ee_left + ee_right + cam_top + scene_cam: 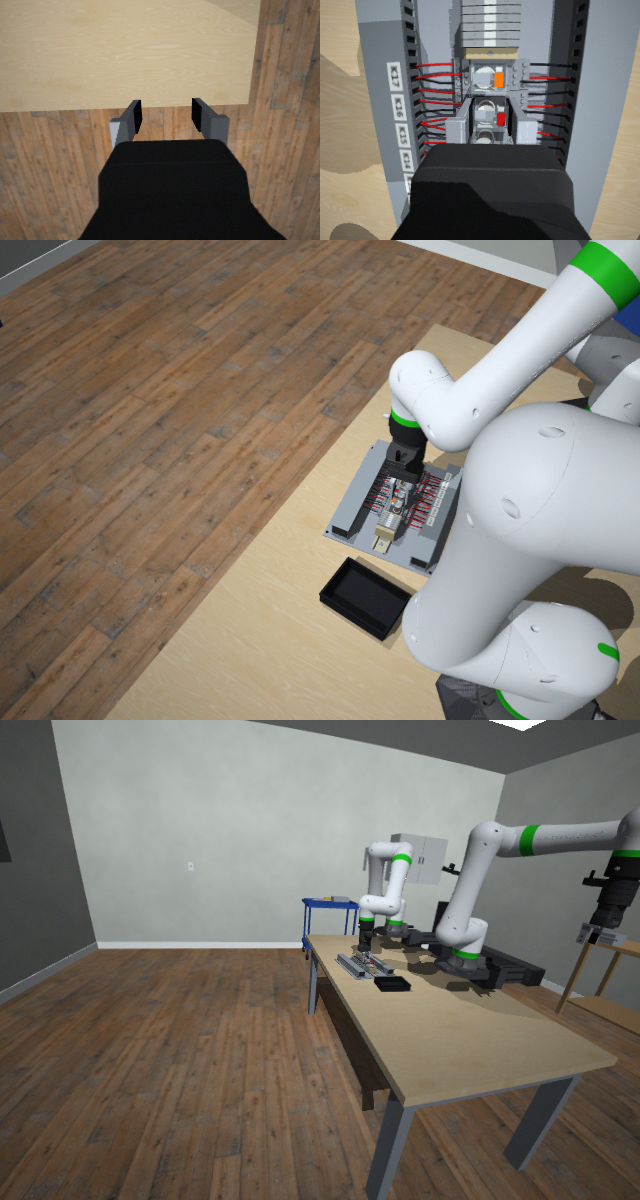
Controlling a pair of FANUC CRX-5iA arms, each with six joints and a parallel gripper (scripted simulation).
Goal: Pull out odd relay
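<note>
The grey relay panel [359, 542] [435, 30] appears to lie flat on the table. A relay with a red button [501, 119] [397, 491] sits between relays whose visible buttons are orange, such as the end relay [498, 79]. My right gripper [490, 109] [400, 492] [364, 954] is shut on the red-button relay, one finger on each side. I cannot tell whether this relay is raised. The relays farther from the end stop are hidden under the gripper. The black parts tray [364, 596] [392, 984] is empty. My left gripper [166, 109] [598, 935] is open and empty, high beyond the table edge.
Red and black wires run from the sockets to the wire ducts [361, 493] [607, 60] along both sides. A beige end stop [490, 53] and a row of terminal blocks [490, 25] continue the relay row. The left arm [496, 570] hides table beside the panel and tray.
</note>
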